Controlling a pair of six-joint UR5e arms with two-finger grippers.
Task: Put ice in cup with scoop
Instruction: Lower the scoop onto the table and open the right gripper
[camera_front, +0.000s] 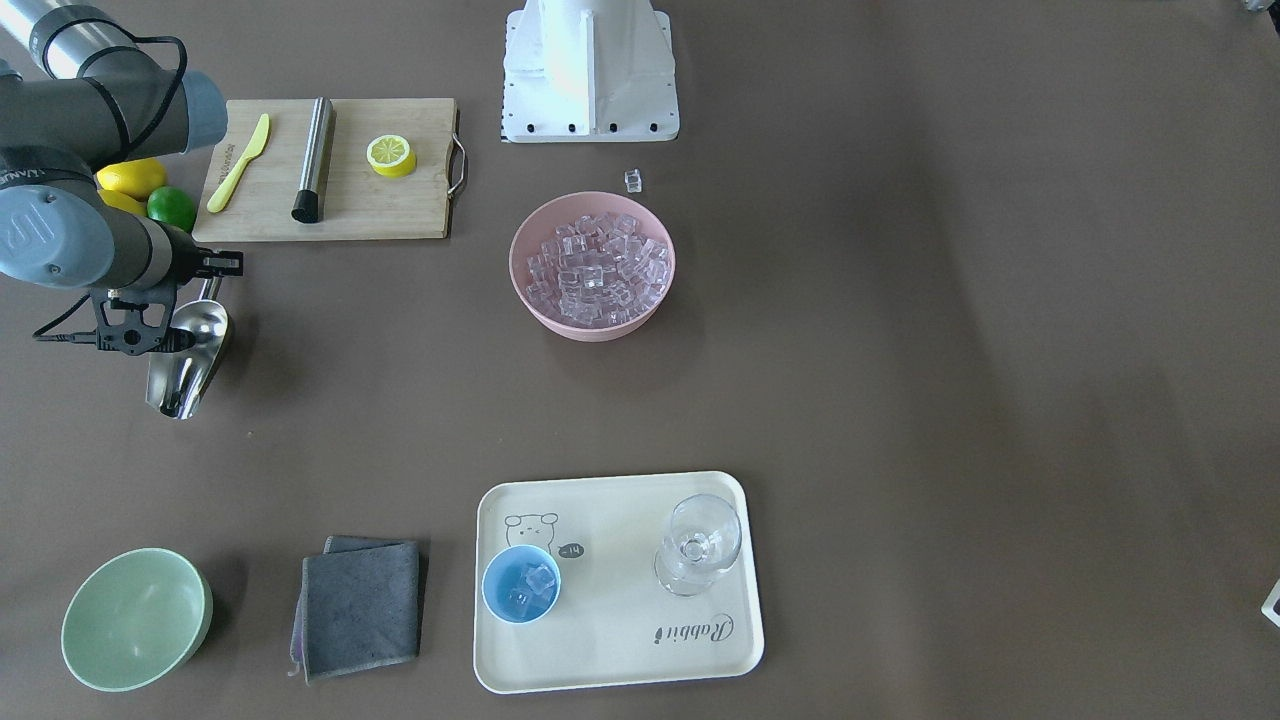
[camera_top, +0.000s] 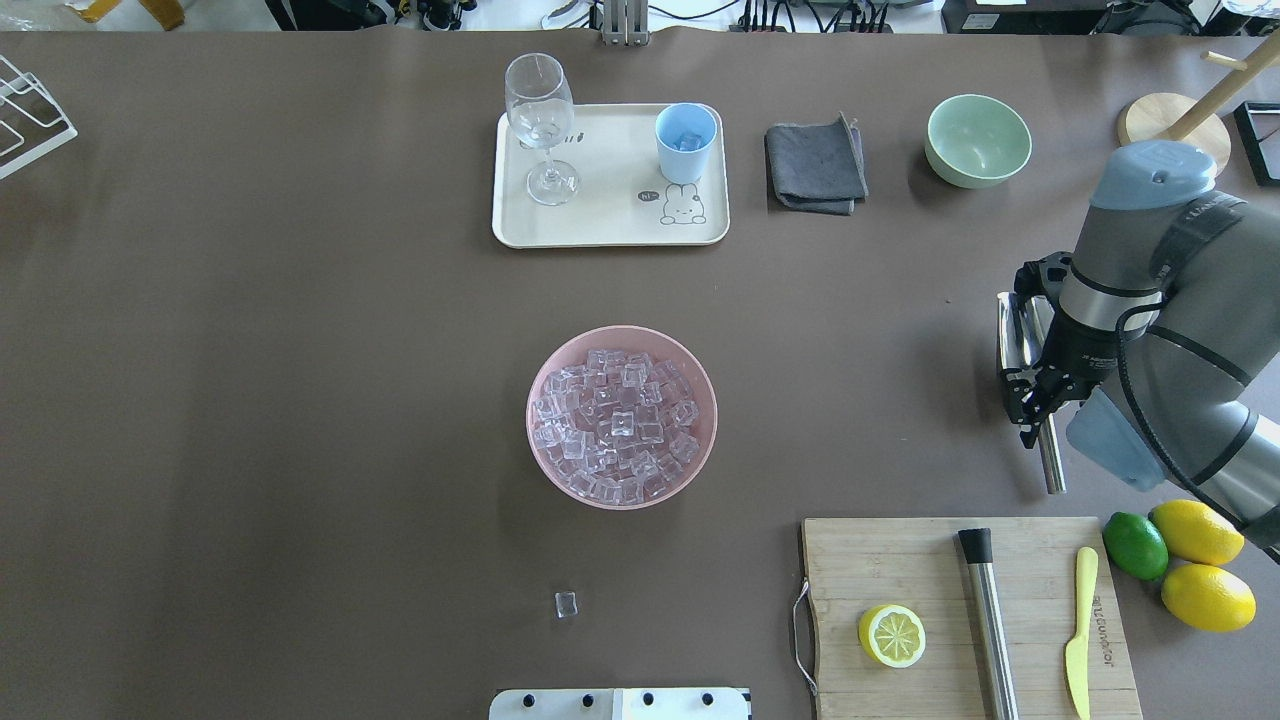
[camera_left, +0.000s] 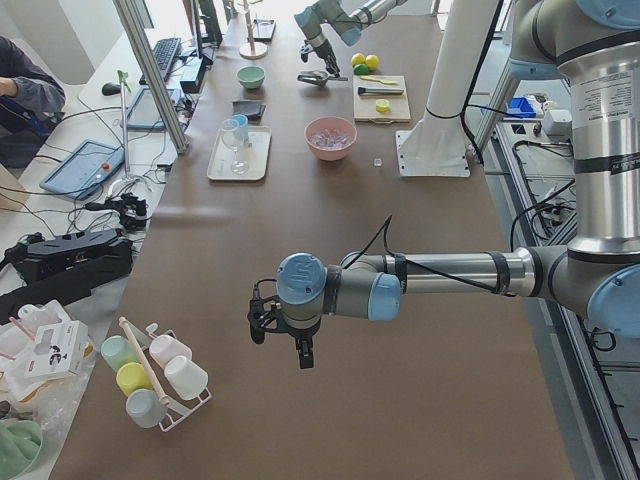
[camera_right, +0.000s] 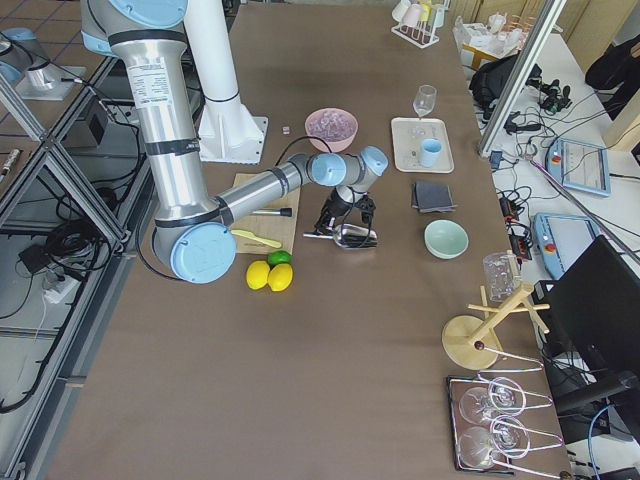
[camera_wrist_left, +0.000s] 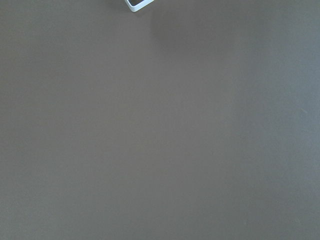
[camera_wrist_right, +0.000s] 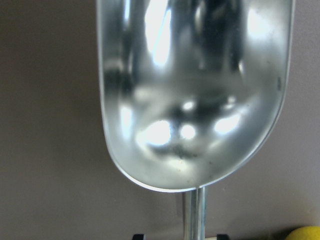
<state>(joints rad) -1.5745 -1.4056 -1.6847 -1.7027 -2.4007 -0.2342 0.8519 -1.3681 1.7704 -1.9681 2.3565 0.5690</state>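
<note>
Right gripper (camera_top: 1038, 408): jaws spread astride the handle of the shiny steel scoop (camera_top: 1016, 335); trough empty
Left gripper (camera_left: 285, 335): open and empty
Small light-blue cup (camera_front: 521, 584): on the cream tray (camera_front: 620, 640); some clear ice cubes (camera_front: 533, 583) inside
Risk: off-centre pinch; round handle could roll, cubes spill

The cup (camera_top: 685, 168) on the tray (camera_top: 600, 205) holds ice (camera_top: 686, 141).

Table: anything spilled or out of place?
One ice cube lies alone on the table, outside the pink bowl, between it and the robot's base. Looks like a spill. Nothing else stands out.
</note>
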